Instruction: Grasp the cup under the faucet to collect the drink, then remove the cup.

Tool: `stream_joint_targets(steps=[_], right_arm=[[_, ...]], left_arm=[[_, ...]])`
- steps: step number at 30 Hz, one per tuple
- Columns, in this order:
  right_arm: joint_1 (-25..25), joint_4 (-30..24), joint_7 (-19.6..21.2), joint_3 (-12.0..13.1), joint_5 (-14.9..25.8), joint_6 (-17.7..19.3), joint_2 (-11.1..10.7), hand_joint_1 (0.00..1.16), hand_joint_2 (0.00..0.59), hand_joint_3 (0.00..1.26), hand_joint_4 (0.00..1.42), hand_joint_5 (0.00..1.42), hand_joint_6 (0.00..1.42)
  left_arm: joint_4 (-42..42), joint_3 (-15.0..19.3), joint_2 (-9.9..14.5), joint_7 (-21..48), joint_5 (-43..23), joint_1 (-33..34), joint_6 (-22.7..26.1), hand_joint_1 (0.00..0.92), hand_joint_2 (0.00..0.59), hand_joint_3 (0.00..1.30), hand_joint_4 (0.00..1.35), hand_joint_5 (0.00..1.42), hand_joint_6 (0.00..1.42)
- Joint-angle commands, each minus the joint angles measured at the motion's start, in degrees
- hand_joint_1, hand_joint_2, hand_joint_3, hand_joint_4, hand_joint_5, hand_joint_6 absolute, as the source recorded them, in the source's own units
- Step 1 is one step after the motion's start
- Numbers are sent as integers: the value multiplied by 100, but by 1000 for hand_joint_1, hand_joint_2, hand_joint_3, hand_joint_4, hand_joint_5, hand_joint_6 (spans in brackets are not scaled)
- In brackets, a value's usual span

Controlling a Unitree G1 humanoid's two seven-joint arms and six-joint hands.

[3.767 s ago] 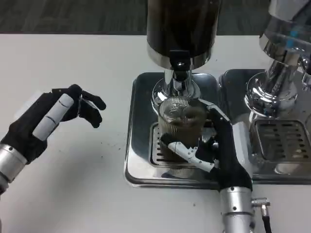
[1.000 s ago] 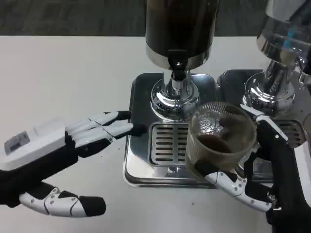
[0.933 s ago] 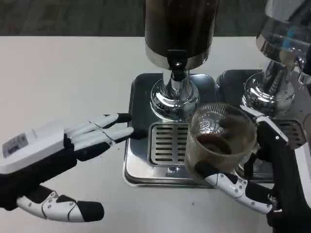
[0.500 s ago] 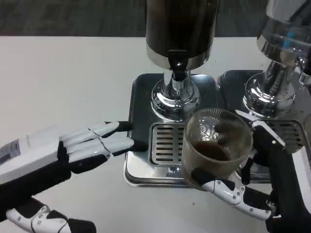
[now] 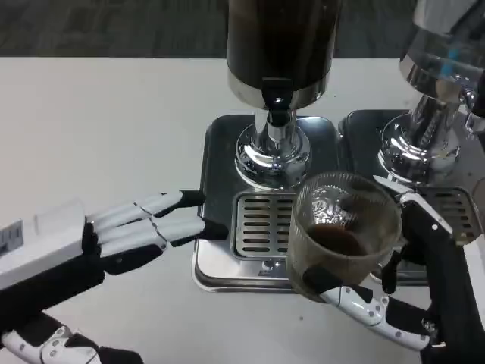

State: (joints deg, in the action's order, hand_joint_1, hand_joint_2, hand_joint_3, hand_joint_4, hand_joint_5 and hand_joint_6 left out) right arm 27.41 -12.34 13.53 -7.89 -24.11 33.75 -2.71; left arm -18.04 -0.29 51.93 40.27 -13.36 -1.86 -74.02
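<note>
Because the drink is already collected, the right hand [image 5: 409, 303] in the head view holds the cup [image 5: 342, 231] wrapped in its fingers [image 5: 356, 302], clear of the faucet [image 5: 277, 114] and above the near right corner of the drip tray [image 5: 220, 197], presumably to carry it away level. The left hand [image 5: 83, 246] grasps nothing, its fingers [image 5: 163, 224] stretched flat with tips in the air well above the tray's left edge.

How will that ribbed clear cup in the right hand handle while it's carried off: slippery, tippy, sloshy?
The cup looks rigid, clear and ribbed; the ribs probably help the right hand hold it. The dark drink fills only the bottom, so it is likely light, with little spill risk. Its wide open top means a tilt could still slosh, so keep it upright.
</note>
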Motion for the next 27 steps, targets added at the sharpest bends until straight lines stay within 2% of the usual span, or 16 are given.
stream_joint_targets(steps=[1,27], right_arm=[[17,-233,28,28,173,157,34,801,189,687,813,1003,1286],[68,-307,-37,44,233,157,45,784,197,694,824,1015,1303]], left_arm=[[76,35,119,-64,-112,-59,-48,0,170,105,0,0,53],[88,27,78,-60,-135,-125,30,0,172,124,12,0,55]])
